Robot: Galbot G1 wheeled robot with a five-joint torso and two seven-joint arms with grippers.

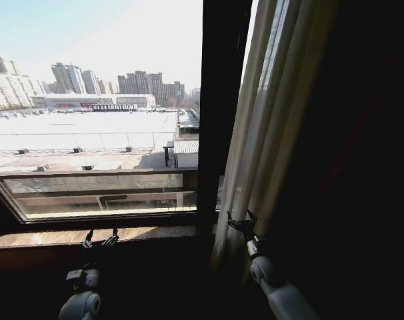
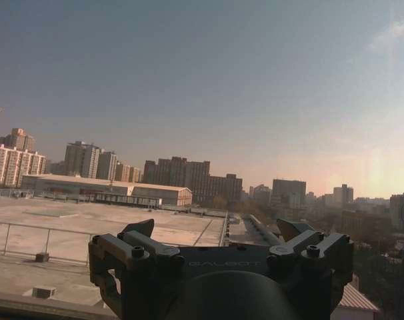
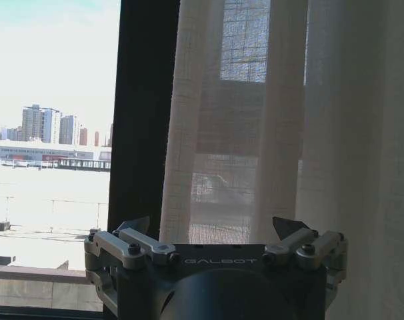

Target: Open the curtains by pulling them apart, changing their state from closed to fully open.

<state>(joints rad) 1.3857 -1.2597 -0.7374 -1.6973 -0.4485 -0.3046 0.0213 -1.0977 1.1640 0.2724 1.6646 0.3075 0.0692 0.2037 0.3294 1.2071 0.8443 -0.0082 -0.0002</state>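
The sheer white curtains [image 1: 275, 133] hang gathered in pleats at the right of the window, just right of a black frame bar [image 1: 219, 100]. My right gripper [image 1: 242, 222] is open at the fabric's lower left edge. In the right wrist view the right gripper [image 3: 212, 227] points at the curtains [image 3: 282, 133], with pleats hanging just beyond its spread fingers; I cannot tell whether they touch. My left gripper [image 1: 100, 239] is open, low in front of the sill, away from any fabric. In the left wrist view the left gripper [image 2: 217, 230] faces bare glass and the city outside.
A dark heavy drape [image 1: 362, 167] fills the far right, beside the sheer fabric. A stone sill [image 1: 69, 237] runs under the uncovered pane on the left. The black frame bar [image 3: 142, 100] stands just beside the curtain edge.
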